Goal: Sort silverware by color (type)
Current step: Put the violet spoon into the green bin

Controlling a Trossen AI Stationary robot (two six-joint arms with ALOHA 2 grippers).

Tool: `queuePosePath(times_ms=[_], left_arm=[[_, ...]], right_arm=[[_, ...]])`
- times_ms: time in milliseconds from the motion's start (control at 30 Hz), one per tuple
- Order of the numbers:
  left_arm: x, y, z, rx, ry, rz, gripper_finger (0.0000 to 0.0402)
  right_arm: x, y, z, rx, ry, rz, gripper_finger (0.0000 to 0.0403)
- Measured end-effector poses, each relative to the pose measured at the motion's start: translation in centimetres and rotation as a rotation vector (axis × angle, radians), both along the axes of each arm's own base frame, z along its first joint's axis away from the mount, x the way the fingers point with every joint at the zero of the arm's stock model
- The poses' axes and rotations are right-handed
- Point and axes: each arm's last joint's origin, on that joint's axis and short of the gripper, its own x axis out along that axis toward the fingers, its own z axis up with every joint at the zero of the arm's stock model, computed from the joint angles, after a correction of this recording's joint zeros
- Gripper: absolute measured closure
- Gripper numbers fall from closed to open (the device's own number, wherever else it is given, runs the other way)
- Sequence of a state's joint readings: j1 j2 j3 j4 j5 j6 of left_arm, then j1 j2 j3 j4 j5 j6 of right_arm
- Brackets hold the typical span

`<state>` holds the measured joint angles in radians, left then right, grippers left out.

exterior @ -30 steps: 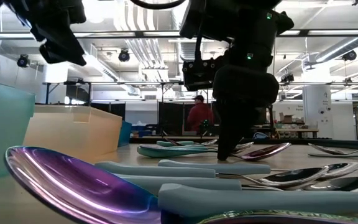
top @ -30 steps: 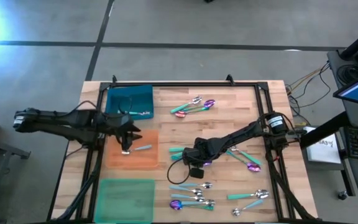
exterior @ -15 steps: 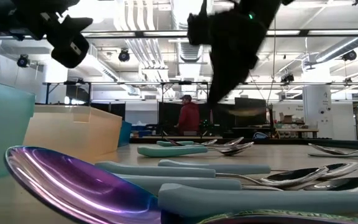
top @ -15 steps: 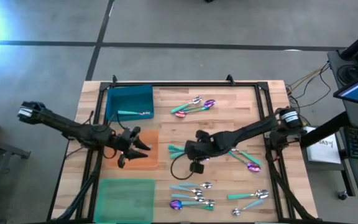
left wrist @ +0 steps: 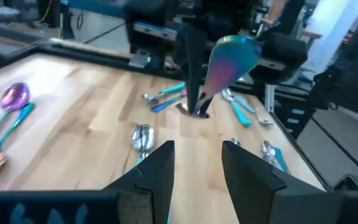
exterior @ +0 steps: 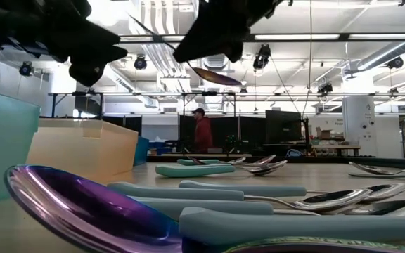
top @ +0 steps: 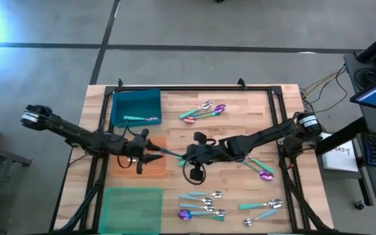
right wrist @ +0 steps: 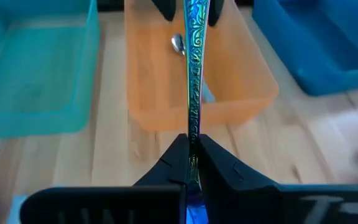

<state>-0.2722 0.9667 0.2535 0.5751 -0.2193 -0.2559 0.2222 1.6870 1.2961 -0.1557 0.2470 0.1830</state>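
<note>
Right gripper (right wrist: pixel 191 146) clenched on iridescent spoon (right wrist: pixel 193 68), held above tabletop centre. Left gripper (left wrist: pixel 196 163) fingers parted, empty, facing the spoon over orange bin (top: pixel 150 168).

Landmark: middle tray (top: pixel 154 171), on the table's (top: pixel 253 111) left side.

- Rear tray (top: pixel 136 104) behind it; front tray (top: pixel 133 207) before it.
- Left gripper (top: pixel 154 156) above middle tray, near its right wall.
- Held spoon (top: pixel 172 153) spans from left gripper to right gripper (top: pixel 187 156), just right of the tray.
- One spoon (right wrist: pixel 178 42) lies in middle tray.
- Spoon cluster (top: pixel 203 111) right of rear tray.
- More spoons (top: pixel 202 203) right of front tray.
</note>
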Motion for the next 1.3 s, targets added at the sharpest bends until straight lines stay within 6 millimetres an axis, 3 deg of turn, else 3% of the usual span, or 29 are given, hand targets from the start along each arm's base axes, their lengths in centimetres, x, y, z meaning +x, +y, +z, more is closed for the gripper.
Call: queuePosePath(times_ms=[267,533,800,1067,1167,1300], left_arm=[[1.7,-0.3,0.2,0.132,-0.176,0.044,0.0284],[3.2,-1.1,-1.0,0.14,-0.202,-0.026,0.0284],[3.7,-1.5,-1.4,0.122,-0.265,-0.09,0.0284],[3.8,-1.4,-0.9,0.101,-0.352,-0.042,0.0284],[3.8,-1.3,-0.9,0.087,-0.358,-0.025,0.03],[3.8,-1.3,-0.8,0.056,-0.366,-0.008,0.037]], right_arm=[[0.7,0.0,0.0,-0.02,-0.054,0.019,0.0391],[0.8,-0.1,0.1,-0.046,-0.072,0.037,0.039],[0.9,-0.1,0.3,-0.06,-0.095,0.037,0.039],[1.0,-0.1,0.4,-0.058,-0.1,0.033,0.039],[1.0,-0.1,0.4,-0.057,-0.102,0.033,0.039],[1.0,-0.1,0.4,-0.049,-0.106,0.032,0.039]])
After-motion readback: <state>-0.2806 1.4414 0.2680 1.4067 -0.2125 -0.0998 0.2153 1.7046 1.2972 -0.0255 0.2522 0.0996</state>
